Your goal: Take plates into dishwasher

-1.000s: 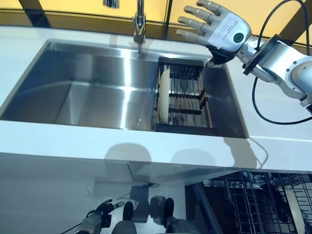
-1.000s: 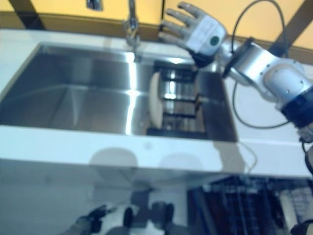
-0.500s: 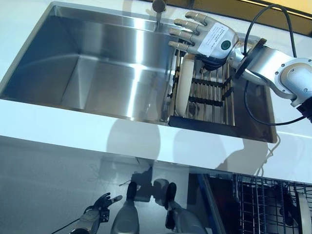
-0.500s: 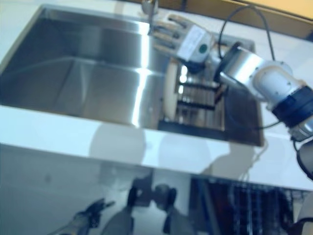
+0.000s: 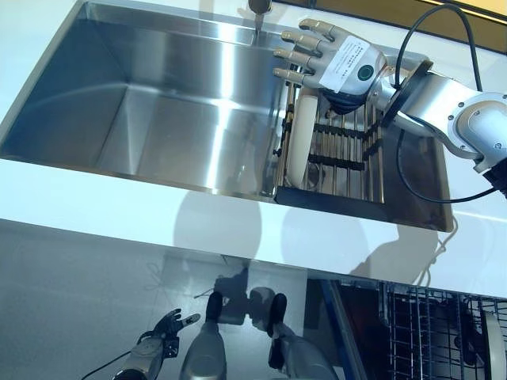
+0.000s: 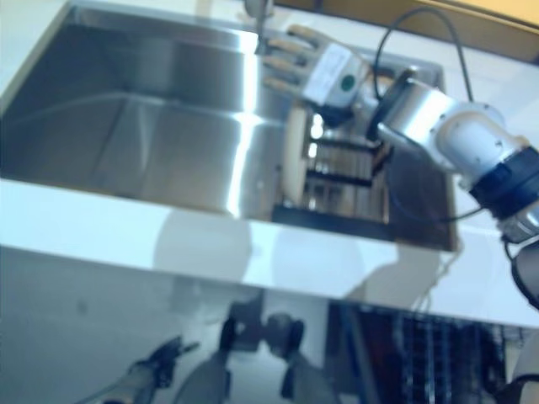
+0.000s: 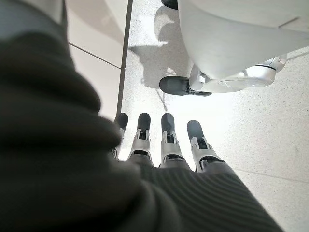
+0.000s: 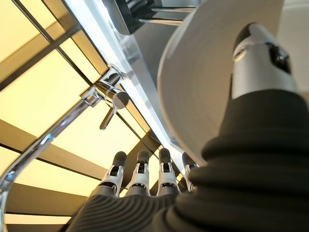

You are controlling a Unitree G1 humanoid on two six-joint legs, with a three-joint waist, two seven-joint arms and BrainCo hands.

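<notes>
One cream plate (image 5: 295, 142) stands on edge in the leftmost slots of the black dish rack (image 5: 337, 194), which sits at the right end of the steel sink (image 5: 135, 103), roughly 2 o'clock in the left eye view. Right hand (image 5: 333, 62) hovers just above the plate's top rim at 1 o'clock, fingers (image 5: 301, 54) spread and straight, holding nothing; in the right wrist view the thumb (image 8: 258, 53) lies against or just in front of the plate face (image 8: 203, 72) and I cannot tell if it touches. Faucet (image 5: 260, 8) sits just beyond the fingertips at 12 o'clock, close enough to clip. Step in hand looks like reaching for the plate, not yet gripped. To do it well: bring fingers down one side of the rim and thumb down the other, pinch near the top, lift straight up out of the slots so the rack does not drag, keep clear of the faucet. Plate surface looks smooth, probably slippery, so grip deep. Dishwasher rack (image 5: 428, 332) is open below the white counter (image 5: 238, 222) at 5 o'clock, the carry goes up and over the counter edge. Left hand (image 5: 162, 336) hangs low at 7 o'clock by the floor, fingers straight and relaxed, empty.
</notes>
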